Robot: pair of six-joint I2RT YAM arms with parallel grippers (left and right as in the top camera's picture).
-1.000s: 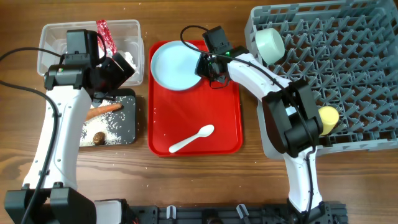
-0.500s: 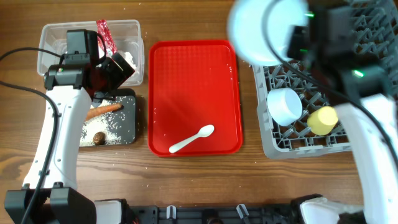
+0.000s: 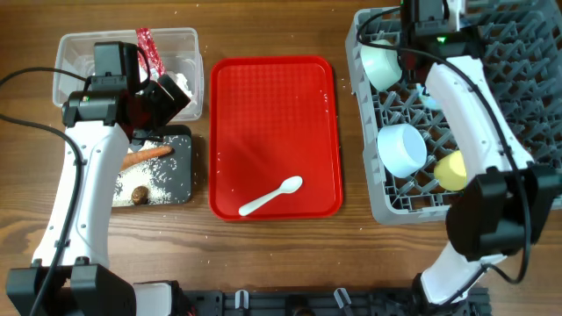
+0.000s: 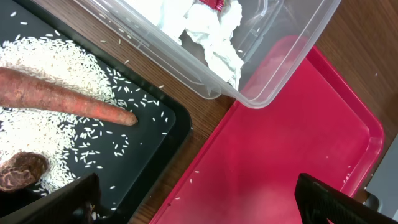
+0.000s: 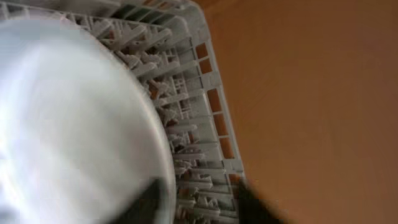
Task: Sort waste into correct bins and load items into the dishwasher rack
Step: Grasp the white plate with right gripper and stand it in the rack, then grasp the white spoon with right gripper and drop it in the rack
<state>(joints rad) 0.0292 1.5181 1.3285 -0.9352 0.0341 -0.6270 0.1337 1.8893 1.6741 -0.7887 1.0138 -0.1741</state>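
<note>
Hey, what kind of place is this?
Probably a robot test bench staged as a dish-clearing station: a grey dishwasher rack, a red tray with a spoon, and a clear tub and black tub of waste on a wooden table.

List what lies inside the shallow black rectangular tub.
The black tub holds an orange carrot, a small brown food scrap and loose white grains. The left arm covers its left end from overhead; what lies beneath cannot be seen.

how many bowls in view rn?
2. Pale green bowl in the dishwasher rack's far left corner; small light blue bowl nearer the front. The right arm may hide more.
</note>
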